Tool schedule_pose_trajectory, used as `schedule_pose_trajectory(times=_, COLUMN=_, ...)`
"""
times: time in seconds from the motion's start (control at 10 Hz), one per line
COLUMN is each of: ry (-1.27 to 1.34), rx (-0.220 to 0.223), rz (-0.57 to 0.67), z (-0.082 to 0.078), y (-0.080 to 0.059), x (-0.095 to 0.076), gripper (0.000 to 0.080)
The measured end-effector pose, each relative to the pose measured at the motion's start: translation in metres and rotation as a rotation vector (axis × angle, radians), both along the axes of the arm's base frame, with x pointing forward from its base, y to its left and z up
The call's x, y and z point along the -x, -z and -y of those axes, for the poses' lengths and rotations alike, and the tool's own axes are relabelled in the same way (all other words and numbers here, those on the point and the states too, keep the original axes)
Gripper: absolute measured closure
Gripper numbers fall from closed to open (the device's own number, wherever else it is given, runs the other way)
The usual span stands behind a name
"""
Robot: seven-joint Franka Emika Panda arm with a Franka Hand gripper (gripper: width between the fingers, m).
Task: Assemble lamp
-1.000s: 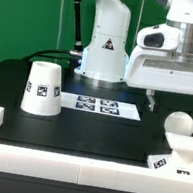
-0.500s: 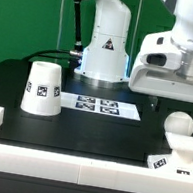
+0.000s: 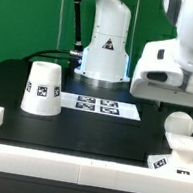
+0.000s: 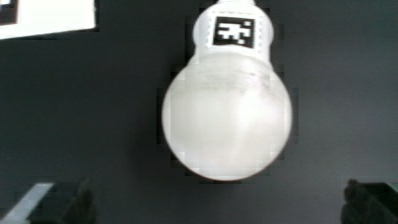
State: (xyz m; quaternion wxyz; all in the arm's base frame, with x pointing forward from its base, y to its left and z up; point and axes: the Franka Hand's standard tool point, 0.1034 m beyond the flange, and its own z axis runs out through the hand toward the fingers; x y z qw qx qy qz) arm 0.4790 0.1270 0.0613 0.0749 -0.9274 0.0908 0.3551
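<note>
While the tool (image 4: pixel 214 205) hangs over the black worktop (image 3: pixel 98 135) with its jaws spread wide and nothing held, the wrist view looks down at a slant on the lamp bulb (image 4: pixel 228 120). The two dark fingertips (image 4: pixel 54 202) show at opposite corners of that picture, well apart from each other and clear of the bulb. The bulb lies on its side. Its white ball end points toward the fingertips, and its narrow neck, which carries a black-and-white square tag (image 4: pixel 235 30), points away from them. A corner of the marker board (image 4: pixel 45 15) shows beyond the neck.

In the exterior view the arm's white hand sits high at the exterior view's right, above the bulb's ball. The ball rests just behind the lamp base (image 3: pixel 185 154), a low white block with a tag on its near face. Whether the two touch cannot be told. The lamp shade (image 3: pixel 40 88) stands mouth-down at the exterior view's left, well apart from the other parts, with a tag on its side. The marker board lies flat between the shade and the bulb, in front of the arm's pedestal (image 3: pixel 101 55). A white rail (image 3: pixel 73 170) runs along the near edge of the worktop.
</note>
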Motion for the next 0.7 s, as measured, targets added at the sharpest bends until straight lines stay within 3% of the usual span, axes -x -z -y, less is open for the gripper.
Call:
schedule_pose_trajectory(times=0.2, ry=-0.001, rx=-0.003, rz=-0.021, z=0.001, y=0.003, x=0.0, gripper=0.0101)
schedule_pose_trajectory(times=0.4, ry=0.027, rx=0.025, rz=-0.038, z=0.001, y=0.01, x=0.005, gripper=0.0101)
schedule_pose_trajectory(times=0.7, ry=0.009, rx=0.031, rz=-0.02, z=-0.015, y=0.022, x=0.022, gripper=0.0101)
